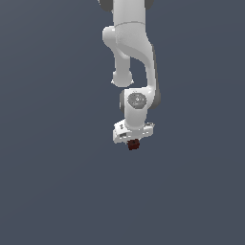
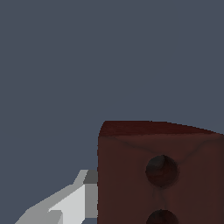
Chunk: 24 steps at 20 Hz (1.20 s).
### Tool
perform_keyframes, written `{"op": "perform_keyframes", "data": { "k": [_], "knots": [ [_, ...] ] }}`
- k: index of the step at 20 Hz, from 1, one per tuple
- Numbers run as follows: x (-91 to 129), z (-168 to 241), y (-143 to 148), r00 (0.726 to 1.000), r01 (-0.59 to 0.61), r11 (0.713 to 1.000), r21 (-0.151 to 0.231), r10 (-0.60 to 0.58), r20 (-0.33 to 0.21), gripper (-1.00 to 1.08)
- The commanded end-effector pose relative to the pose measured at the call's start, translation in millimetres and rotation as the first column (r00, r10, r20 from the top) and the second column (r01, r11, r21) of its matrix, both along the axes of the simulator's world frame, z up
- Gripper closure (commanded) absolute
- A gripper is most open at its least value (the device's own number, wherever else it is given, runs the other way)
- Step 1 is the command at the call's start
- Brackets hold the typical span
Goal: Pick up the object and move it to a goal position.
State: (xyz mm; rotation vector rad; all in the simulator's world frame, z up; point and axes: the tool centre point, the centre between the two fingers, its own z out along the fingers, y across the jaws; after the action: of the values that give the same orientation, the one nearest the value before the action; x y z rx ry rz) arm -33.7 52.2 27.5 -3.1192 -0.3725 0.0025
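The dark red-brown brick (image 1: 133, 144) sits directly under the white gripper head (image 1: 132, 131) in the exterior view, much narrower than the head. The gripper (image 1: 133, 143) is closed around it; the fingers are mostly hidden by the brick and head. In the wrist view the brick (image 2: 157, 175) fills the lower right, showing a flat face with two round holes. One grey-white finger (image 2: 72, 203) presses against the brick's side. The other finger is hidden.
The white arm (image 1: 131, 52) comes down from the top of the exterior view. All around is a plain dark blue-grey background with no other objects or edges visible.
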Motion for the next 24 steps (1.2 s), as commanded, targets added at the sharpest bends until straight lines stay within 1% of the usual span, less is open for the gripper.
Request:
{"op": "perform_keyframes", "data": {
  "k": [1, 6, 11, 15, 24],
  "knots": [
    [0, 2, -2, 1.0, 0.0, 1.0, 0.0, 0.0, 0.001, 1.08],
    [-4, 14, -14, 1.0, 0.0, 1.0, 0.0, 0.0, 0.001, 1.08],
    [-11, 37, -38, 1.0, 0.0, 1.0, 0.0, 0.0, 0.001, 1.08],
    [-19, 65, -67, 1.0, 0.0, 1.0, 0.0, 0.0, 0.001, 1.08],
    [-39, 139, -142, 1.0, 0.0, 1.0, 0.002, 0.0, 0.002, 1.08]
  ]
}}
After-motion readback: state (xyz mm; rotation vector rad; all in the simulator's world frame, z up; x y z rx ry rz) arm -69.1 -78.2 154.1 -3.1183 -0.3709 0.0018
